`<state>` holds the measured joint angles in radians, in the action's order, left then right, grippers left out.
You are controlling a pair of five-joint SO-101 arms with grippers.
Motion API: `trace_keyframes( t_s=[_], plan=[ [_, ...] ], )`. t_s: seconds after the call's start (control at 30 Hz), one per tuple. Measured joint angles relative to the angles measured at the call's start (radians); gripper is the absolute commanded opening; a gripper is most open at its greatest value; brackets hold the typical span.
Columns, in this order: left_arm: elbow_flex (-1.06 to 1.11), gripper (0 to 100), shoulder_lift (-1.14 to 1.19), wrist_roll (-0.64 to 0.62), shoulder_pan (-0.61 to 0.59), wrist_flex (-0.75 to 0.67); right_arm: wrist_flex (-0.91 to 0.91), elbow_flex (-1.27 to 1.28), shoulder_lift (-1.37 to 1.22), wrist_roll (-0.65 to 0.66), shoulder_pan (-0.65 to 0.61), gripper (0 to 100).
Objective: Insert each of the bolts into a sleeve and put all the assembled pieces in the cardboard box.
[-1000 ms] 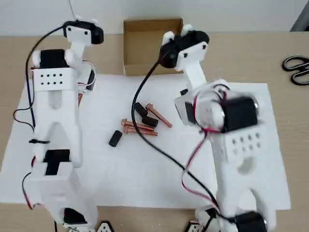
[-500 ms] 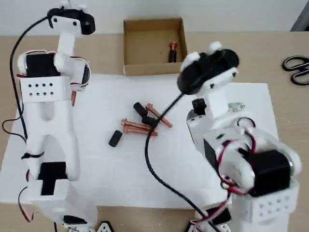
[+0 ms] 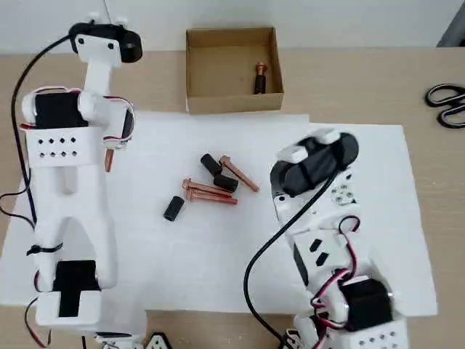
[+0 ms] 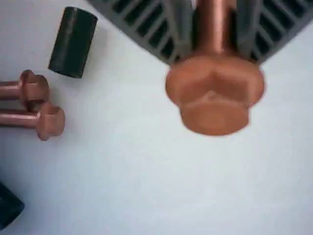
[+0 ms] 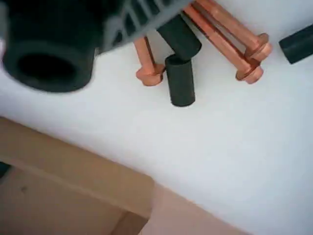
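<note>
My left gripper is shut on a copper bolt, held head down above the white mat's left side; up close the bolt hangs between the grey fingers. My right gripper is shut on a black sleeve, over the mat to the right of the loose parts. Three loose bolts and three black sleeves lie mid-mat. The cardboard box at the back holds one assembled piece.
Scissors lie at the far right on the wooden table. The white mat is bare in front of the parts. A loose sleeve and two bolt heads lie near the left gripper. The box edge is beside the right gripper.
The right arm has drawn back from over the box toward the table's front, uncovering the assembled piece inside. The left arm has shifted slightly left with its bolt.
</note>
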<state>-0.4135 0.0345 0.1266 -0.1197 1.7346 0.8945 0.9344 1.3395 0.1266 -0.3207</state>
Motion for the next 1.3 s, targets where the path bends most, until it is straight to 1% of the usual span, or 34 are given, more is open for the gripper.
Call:
trace_keyframes(
  t_s=[0.1, 0.2, 0.4, 0.5, 0.6, 0.8, 0.87, 0.93, 1.1, 1.2, 1.3],
  plan=[
    [0.017, 1, -0.005, 0.000, 0.000, 0.000, -0.132, 0.170, 0.091, 0.000, 0.002, 0.6],
    [0.017, 1, -0.032, 0.000, 0.000, 0.000, -0.216, 0.308, 0.192, 0.000, -0.002, 0.6],
    [0.017, 1, -0.126, 0.000, 0.014, 0.000, -0.250, 0.554, 0.410, 0.000, -0.003, 0.6],
    [0.017, 1, -0.192, -0.063, 0.032, -0.006, -0.275, 0.623, 0.451, 0.000, -0.003, 0.5],
    [0.023, 1, -0.249, -0.164, 0.095, -0.009, -0.324, 0.638, 0.451, 0.000, -0.005, 0.5],
    [0.023, 1, -0.302, -0.319, 0.316, -0.028, -0.436, 0.644, 0.457, 0.000, -0.118, 0.4],
    [0.031, 1, -0.302, -0.382, 0.374, -0.046, -0.450, 0.664, 0.457, -0.002, -0.135, 0.4],
    [0.052, 1, -0.298, -0.422, 0.410, -0.072, -0.453, 0.690, 0.457, -0.032, -0.138, 0.4],
    [0.095, 1, -0.273, -0.448, 0.456, -0.203, -0.453, 0.738, 0.459, -0.187, -0.137, 0.4],
    [0.095, 1, -0.293, -0.448, 0.483, -0.293, -0.454, 0.740, 0.457, -0.219, -0.137, 0.4],
    [0.106, 1, -0.356, -0.448, 0.552, -0.307, -0.448, 0.741, 0.457, -0.227, -0.140, 0.4]
  ],
)
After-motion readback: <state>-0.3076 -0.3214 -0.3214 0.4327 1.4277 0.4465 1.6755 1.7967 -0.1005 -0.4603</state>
